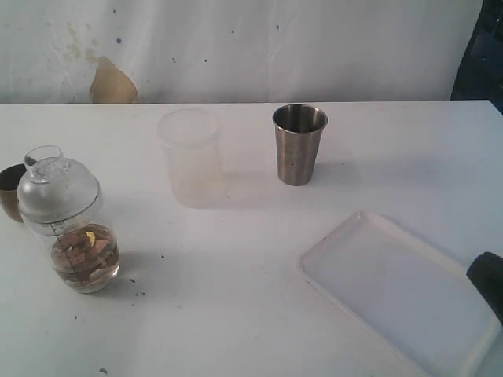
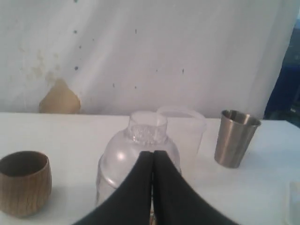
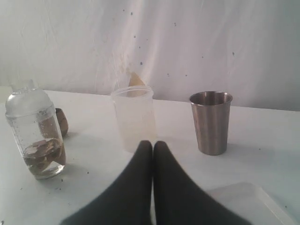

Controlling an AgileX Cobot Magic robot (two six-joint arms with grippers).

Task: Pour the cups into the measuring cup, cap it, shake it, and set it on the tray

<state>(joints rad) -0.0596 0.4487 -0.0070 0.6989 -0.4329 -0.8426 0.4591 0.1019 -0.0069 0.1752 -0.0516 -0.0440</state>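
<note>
Capped measuring cup [image 1: 75,236] stood at 8 o'clock on surface [image 1: 236,306], lid [image 1: 56,184] fitted, brown contents inside: pouring, capping judged done. At 9 wooden cup [image 1: 11,191], at 12 steel tumbler [image 1: 299,144], parked upright. At 4 tray [image 1: 354,263], left for final placement. Both pressed together, empty: left gripper [image 2: 153,154], pointed at measuring cup; right gripper [image 3: 153,145].

It looks like a makeshift lab test bench. A plain white table [image 1: 236,314] lies under the right gripper [image 3: 153,143], and beyond it a stained, speckled white sheet [image 3: 211,37] hangs as a backdrop.
</note>
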